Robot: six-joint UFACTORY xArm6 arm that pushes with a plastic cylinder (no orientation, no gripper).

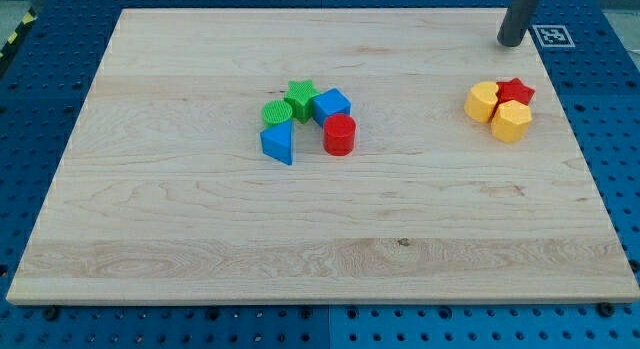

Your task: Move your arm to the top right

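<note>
Tip: my tip (511, 43) sits at the board's top right corner, a little short of the far edge, well apart from every block; it touches nothing.
End effector: bare rod, no jaws; it grasps nothing and pushes nothing at this moment.
Task status: judged essentially met, since the tip is already at the top right.
Board: pale wood board (200, 249), visible grain, smooth and flat; the near half carries no blocks. It lies on a blue perforated base (40, 109).
Risk 1: any further travel toward the view's right or top could carry the tip off the board onto the perforated base; the cause would be overshoot.
Blue wedge: blue wedge (278, 143), nearest of the centre cluster, smooth faces, sharp edges.
Red cylinder: red cylinder (339, 134), upright, just beside the wedge.
Blue cube: blue cube (331, 106), touching the cylinder's far side.
Green cylinder: green cylinder (277, 113), ribbed top.
Green star: green star (300, 93), farthest in that cluster.
Yellow pair: yellow hexagon (511, 120) and a second yellow block (483, 101), faceted, shape less sure.
Red star: red star (515, 91), touching both yellows.
Risk 2: a drop toward the view's bottom would strike the red star first and scatter that group.
Marker: printed tag (552, 35) beside the rod.
</note>
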